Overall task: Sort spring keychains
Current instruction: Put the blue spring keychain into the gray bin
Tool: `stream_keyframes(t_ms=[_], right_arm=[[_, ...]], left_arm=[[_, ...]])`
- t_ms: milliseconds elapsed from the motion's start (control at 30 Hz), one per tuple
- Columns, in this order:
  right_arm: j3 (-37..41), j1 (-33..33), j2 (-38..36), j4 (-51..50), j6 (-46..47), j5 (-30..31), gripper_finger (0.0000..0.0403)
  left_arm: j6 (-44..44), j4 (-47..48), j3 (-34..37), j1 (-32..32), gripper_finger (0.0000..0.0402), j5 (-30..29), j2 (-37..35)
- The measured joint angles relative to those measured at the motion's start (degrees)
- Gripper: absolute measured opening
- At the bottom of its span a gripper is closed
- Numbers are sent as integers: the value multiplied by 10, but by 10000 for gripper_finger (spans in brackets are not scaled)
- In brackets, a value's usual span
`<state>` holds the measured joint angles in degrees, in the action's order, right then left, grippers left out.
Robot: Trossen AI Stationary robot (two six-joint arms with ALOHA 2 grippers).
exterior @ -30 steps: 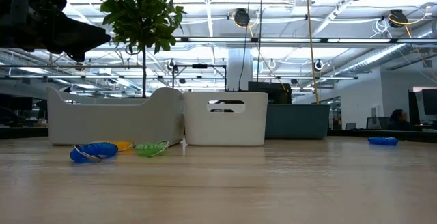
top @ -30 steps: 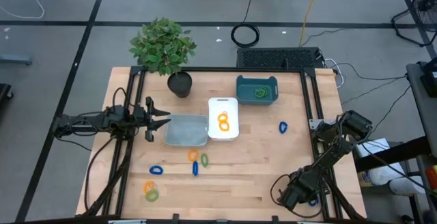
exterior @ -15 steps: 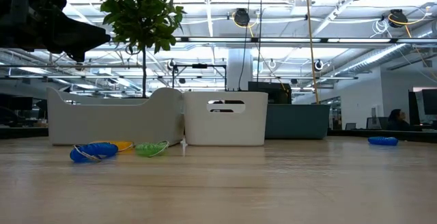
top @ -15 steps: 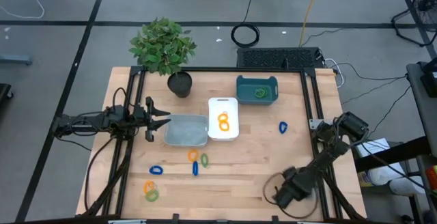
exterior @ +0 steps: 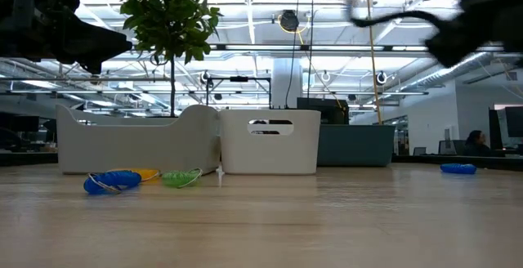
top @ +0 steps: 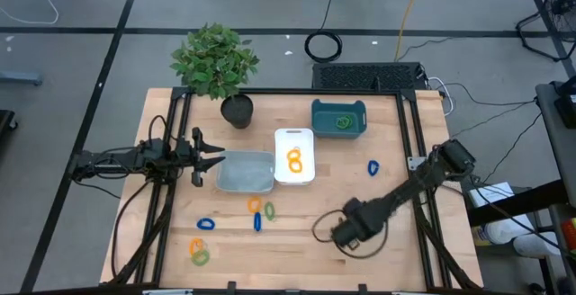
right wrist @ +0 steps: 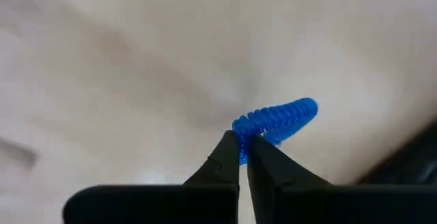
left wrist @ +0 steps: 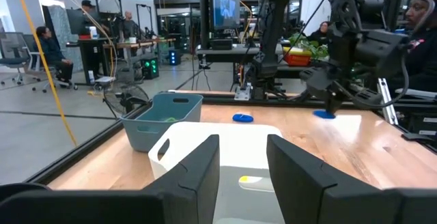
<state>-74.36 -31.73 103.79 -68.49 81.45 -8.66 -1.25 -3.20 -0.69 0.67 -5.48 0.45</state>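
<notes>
The right hand [right wrist: 242, 142] is pinched tight on a blue spring keychain [right wrist: 276, 120], its two fingers pressed together over one end of the coil, the rest sticking out past the tips. From above, that hand [top: 346, 232] hangs over the bare wood of the counter [top: 396, 151], near the front and right of the middle.

The left hand [top: 219, 159] waits at the left side, fingers partly spread and holding nothing, pointing at the grey tray [top: 245, 171].

Next to that tray, the white tray [top: 294, 156] has orange keychains [top: 293, 159] in it, and the teal tray [top: 338, 118] further back holds a green one [top: 343, 122]. Another blue keychain [top: 373, 167] lies alone on the wood to the right of the white tray.

In front of the grey tray lie an orange [top: 255, 205], a green [top: 269, 211] and a blue [top: 256, 221] coil close together, and a blue one [top: 206, 224] to their left. Near the front left corner an orange [top: 195, 245] and a green [top: 201, 257] coil touch. A potted plant [top: 216, 61] stands at the back left.
</notes>
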Motion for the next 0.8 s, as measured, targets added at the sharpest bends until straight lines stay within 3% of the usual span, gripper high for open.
stream_keyframes(t_ms=[300, 533, 800], right_arm=[[-33, 114, 0, 27, -316, 134, 0], [-33, 158, -1, 89, -468, 132, 0], [-33, 162, -1, 150, -591, 104, 0]], left_arm=[[0, 0, 0, 0, 131, 0, 0], [0, 0, 0, 0, 131, 0, 0], [0, 0, 0, 0, 131, 0, 0]])
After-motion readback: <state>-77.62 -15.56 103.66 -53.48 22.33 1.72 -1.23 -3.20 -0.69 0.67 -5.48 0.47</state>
